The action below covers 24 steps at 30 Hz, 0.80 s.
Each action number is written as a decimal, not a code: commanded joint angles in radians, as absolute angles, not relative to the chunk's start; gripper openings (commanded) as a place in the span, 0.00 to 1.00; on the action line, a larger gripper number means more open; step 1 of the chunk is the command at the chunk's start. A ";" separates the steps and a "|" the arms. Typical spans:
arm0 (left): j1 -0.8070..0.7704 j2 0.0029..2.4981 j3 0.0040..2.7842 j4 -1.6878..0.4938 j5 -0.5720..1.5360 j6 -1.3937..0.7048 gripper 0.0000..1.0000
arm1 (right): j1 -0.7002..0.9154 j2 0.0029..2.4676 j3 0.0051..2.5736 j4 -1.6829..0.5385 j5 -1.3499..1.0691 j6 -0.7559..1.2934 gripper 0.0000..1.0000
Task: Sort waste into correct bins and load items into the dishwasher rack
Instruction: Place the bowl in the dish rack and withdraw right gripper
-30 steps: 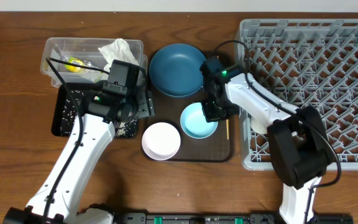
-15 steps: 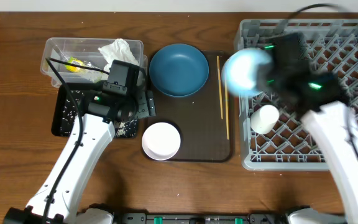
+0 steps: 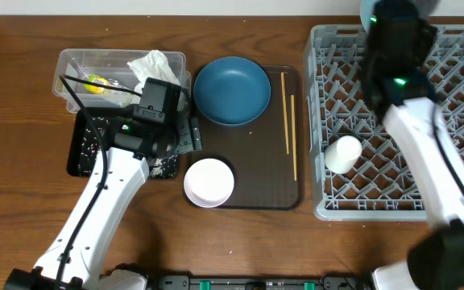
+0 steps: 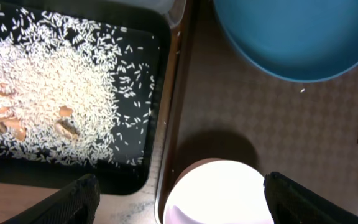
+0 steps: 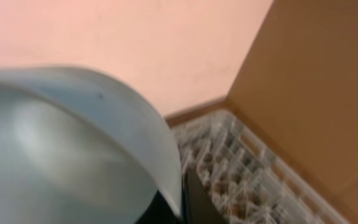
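Two thin wooden chopsticks (image 3: 286, 113) lie nearly parallel on the right side of the brown serving tray (image 3: 256, 173), just beside the dark blue dish (image 3: 230, 90), which sits at the tray's far end. The white bowl (image 3: 209, 182) rests at the tray's near left corner, overlapping its edge. On the worktop (image 3: 22, 201) to the left, the clear tub (image 3: 71, 60) holds the crumpled white tissue (image 3: 153, 64) and the yellow-green wrapper (image 3: 97, 83). The black tray (image 3: 77, 153) lies just in front of the tub. In the left wrist view it carries a spread of rice grains (image 4: 55, 87) with a few brown scraps among them. The left end effector (image 4: 182, 190) hovers above the gap between the black tray and the white bowl, its fingers (image 4: 73, 199) spread wide with nothing between them. The right arm reaches up over the far side of the grey dishwasher rack (image 3: 457, 121). In the rack, the small white cup (image 3: 343, 153) lies on its side among the pegs near the left wall. The light blue bowl (image 5: 73, 143) fills much of the right wrist view, raised above the rack. That view is blurred, but the right end effector (image 5: 178, 208) appears to be closed on the bowl's rim. Only a sliver of the bowl shows overhead at the frame's top edge.
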<state>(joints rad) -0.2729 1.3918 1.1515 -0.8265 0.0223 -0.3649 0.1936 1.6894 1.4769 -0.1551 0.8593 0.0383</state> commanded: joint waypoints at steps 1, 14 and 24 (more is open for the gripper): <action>-0.270 1.391 1.154 -0.828 0.014 -0.360 0.87 | 0.232 1.796 1.479 -0.048 1.007 -0.281 0.01; -0.270 1.391 1.154 -0.828 0.014 -0.360 0.87 | 0.270 2.048 1.479 0.060 1.050 -0.345 0.01; -0.270 1.391 1.154 -0.828 0.014 -0.360 0.87 | 0.269 2.065 1.478 -0.090 1.047 -0.228 0.01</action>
